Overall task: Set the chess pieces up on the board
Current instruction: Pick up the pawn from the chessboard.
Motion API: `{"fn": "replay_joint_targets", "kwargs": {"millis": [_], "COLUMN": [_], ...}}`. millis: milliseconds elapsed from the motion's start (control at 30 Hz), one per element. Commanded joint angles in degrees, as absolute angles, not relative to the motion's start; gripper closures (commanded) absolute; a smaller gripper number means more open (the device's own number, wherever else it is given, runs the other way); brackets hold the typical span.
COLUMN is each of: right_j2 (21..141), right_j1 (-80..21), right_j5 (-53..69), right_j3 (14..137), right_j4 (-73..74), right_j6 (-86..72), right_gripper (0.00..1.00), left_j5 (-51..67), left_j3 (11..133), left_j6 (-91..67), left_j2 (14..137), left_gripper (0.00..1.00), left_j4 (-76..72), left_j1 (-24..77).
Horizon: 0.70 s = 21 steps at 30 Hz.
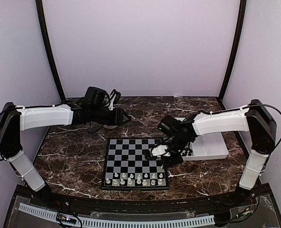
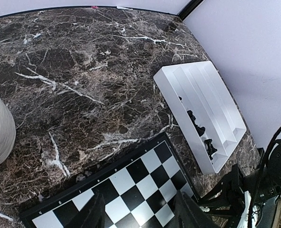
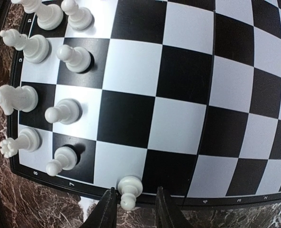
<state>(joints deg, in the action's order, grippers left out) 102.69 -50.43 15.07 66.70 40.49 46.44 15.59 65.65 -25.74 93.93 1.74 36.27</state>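
We saw the right gripper (image 3: pixel 136 198) with its jaws slightly parted, straddling without pinching a white pawn (image 3: pixel 129 186) that stood upright on an edge square of the board (image 3: pixel 178 61).

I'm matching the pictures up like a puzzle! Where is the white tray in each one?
Top external: the white tray sits right of the board, partly behind the right arm.
Left wrist: the tray is at the right, black pieces inside.
Right wrist: not in it.
Shared landmark: the board, in all three.
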Motion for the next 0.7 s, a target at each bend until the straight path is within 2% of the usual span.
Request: {"fn": "replay_joint_targets", "kwargs": {"millis": [0,267,533,667], "right_j2": [104.6,105.7,104.2,103.3], "right_j1": [-52.3,-53.2,-53.2,-53.2], "right_j5": [14.7,14.2,12.3,12.1], "right_j3": [68.9,70.7,70.9,70.8], "right_j4": [40.1,42.1,45.0,45.4], "right_j6": [46.1,45.8,45.1,44.6], "right_gripper": [0.71,0.81,0.75,0.75], "left_j5": [15.5,15.5,15.6,15.5], "left_j3": [64.7,63.7,62.8,62.6], "left_j6": [-25.5,-25.4,-25.2,-24.9], "left_j2": [91.2,90.6,90.1,90.2], "left_gripper": [0.48,0.48,0.47,0.48], "left_j4": [1.0,0.8,0.8,0.7], "left_j1": [36.5,36.4,36.3,36.4]}}
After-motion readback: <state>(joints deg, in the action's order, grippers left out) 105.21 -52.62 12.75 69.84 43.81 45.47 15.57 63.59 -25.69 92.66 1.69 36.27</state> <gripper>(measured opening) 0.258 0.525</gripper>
